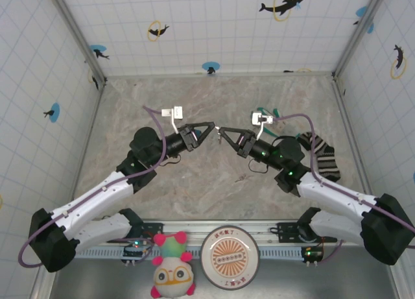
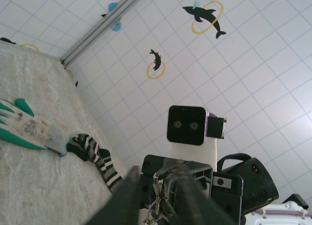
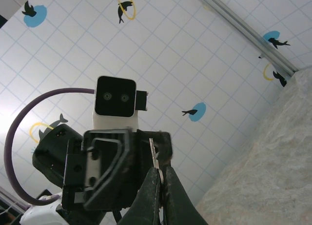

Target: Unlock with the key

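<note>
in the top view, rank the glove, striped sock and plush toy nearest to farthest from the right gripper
From the right gripper:
1. glove, just to its right, partly hidden
2. striped sock, farther right
3. plush toy, near edge, left

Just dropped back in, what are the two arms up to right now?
Both arms are raised over the table, tips meeting in mid-air. The right arm's fingers are shut on a thin silver blade, apparently the key. The left arm's fingers stand apart, pointed at that tip. A glove and striped sock lie aside.
</note>
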Controlling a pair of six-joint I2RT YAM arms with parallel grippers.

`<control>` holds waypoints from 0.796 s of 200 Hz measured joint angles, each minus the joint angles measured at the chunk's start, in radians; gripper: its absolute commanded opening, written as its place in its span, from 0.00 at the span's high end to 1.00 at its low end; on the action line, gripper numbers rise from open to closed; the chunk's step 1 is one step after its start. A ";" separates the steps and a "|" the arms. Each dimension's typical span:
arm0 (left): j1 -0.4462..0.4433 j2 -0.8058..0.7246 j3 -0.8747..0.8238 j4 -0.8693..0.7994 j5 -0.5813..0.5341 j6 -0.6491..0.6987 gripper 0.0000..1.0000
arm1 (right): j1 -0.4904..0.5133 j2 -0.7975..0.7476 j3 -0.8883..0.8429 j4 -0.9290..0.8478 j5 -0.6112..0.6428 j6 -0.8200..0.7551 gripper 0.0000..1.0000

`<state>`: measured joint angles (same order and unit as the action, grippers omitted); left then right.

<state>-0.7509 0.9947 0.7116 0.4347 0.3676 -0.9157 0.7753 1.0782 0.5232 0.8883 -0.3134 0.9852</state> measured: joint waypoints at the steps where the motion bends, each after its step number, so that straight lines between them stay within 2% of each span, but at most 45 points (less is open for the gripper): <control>1: 0.000 0.000 0.000 -0.001 -0.001 0.000 0.40 | 0.000 -0.001 0.000 -0.002 0.001 0.000 1.00; 14: 0.000 0.000 0.001 -0.031 -0.021 -0.001 0.24 | -0.007 -0.016 0.000 -0.045 0.014 -0.012 1.00; 21: 0.001 0.000 0.002 -0.049 -0.036 0.001 0.22 | -0.014 -0.026 -0.001 -0.067 0.023 -0.018 1.00; 63: 0.045 0.000 0.027 -0.217 -0.135 0.011 0.21 | -0.063 -0.127 -0.025 -0.233 0.109 -0.064 1.00; 76: 0.061 0.003 0.043 -0.283 -0.171 0.011 0.16 | -0.064 -0.161 -0.026 -0.298 0.140 -0.088 1.00; 94: 0.074 0.031 0.084 -0.388 -0.231 0.017 0.15 | -0.064 -0.209 -0.039 -0.367 0.181 -0.111 1.00; 121: 0.089 0.127 0.154 -0.535 -0.305 0.018 0.15 | -0.064 -0.270 -0.082 -0.449 0.241 -0.131 1.00; 159: 0.143 0.328 0.232 -0.665 -0.299 0.056 0.15 | -0.069 -0.315 -0.112 -0.551 0.296 -0.142 1.00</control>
<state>-0.6079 1.3231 0.9432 -0.2298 0.0681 -0.8593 0.7067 0.7635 0.4110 0.3374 -0.0174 0.8433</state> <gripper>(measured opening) 0.847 0.060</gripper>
